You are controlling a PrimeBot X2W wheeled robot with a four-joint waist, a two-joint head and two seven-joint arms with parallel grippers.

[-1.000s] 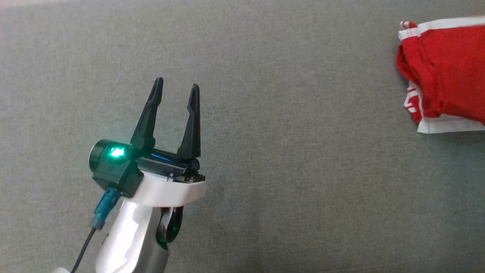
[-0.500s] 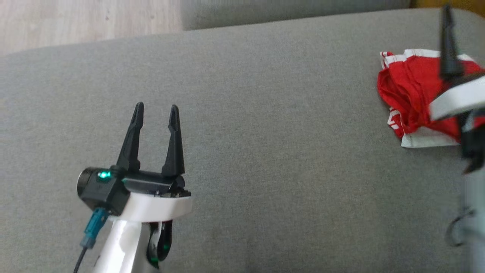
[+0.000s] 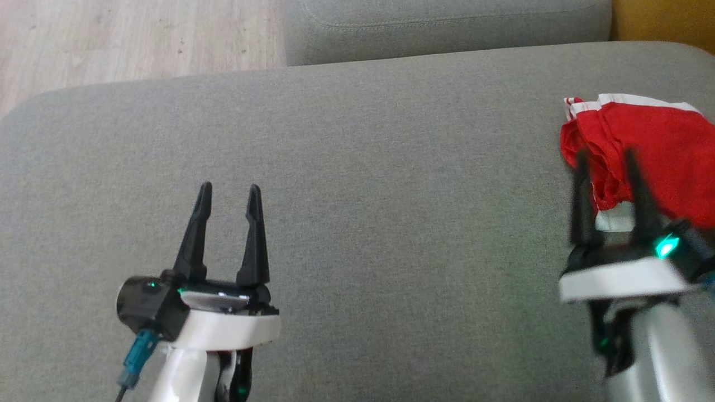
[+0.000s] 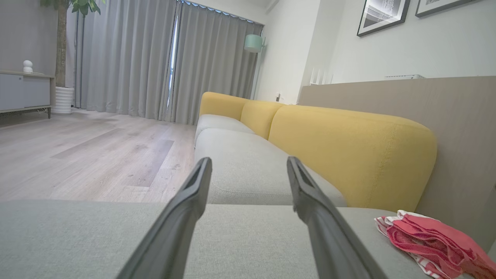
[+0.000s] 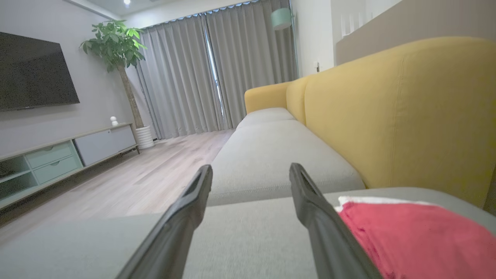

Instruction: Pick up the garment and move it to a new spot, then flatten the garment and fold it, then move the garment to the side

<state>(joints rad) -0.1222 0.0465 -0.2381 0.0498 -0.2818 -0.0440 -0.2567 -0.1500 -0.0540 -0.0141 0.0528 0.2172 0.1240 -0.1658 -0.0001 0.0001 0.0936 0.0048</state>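
Note:
The garment is a folded red piece with white striped trim, lying at the right end of the grey sofa seat. It also shows as the garment low right in the left wrist view and the garment low right in the right wrist view. My right gripper hovers open just in front of its near edge, fingers pointing at it, nothing between them. My left gripper stands open and empty far to the left over bare cushion.
Yellow backrest cushions rise along the sofa's right side. A second grey seat cushion lies beyond the seam. Wooden floor borders the seat's far left edge. A TV cabinet and a potted plant stand across the room.
The head camera has tilted up and back, bringing the sofa's edge and floor into view. My right gripper has entered at the lower right, just short of the garment. The left gripper stays open.

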